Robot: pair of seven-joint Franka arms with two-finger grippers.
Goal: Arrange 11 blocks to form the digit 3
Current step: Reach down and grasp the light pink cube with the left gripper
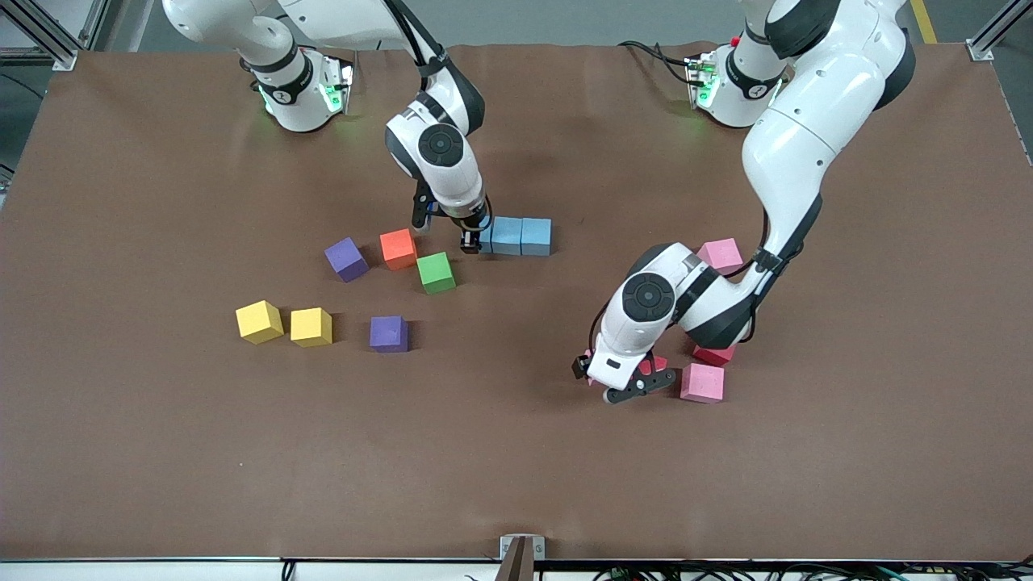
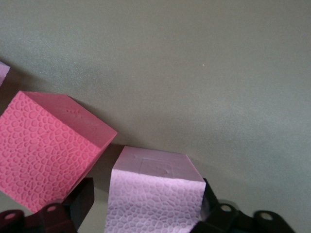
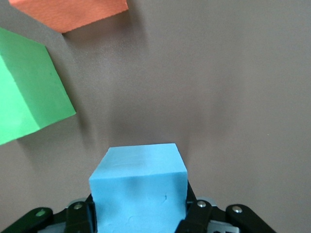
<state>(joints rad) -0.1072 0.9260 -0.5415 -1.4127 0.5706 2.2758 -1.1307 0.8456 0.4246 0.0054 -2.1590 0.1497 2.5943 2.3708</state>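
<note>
Found the right claw (image 1: pixel 472 242) down at the worktop (image 1: pixel 516 452), clamped on a light blue block (image 3: pixel 138 189). Saw that block touching, or all but touching, the end of a row of two more light blue blocks (image 1: pixel 521 236), on the side toward the right arm's end of the worktop. Judged the blue bar nearly closed, with only seating and release left.

Noted the green block (image 1: pixel 437 272) and the orange block (image 1: pixel 398 248) near that claw, nearer the front camera than the row and apart from it, so unlikely to obstruct.

Found the left claw (image 1: pixel 641 386) low over the worktop with jaws apart, astride a pale pink block (image 2: pixel 155 194). Saw one finger (image 2: pixel 209 204) against its side and a gap at the other. Judged the pinch not yet made.

Noted a deeper pink block (image 2: pixel 48 155) just beside it and tilted. Reckoned that neighbour the likeliest thing to be nudged on closing or lifting.
</note>
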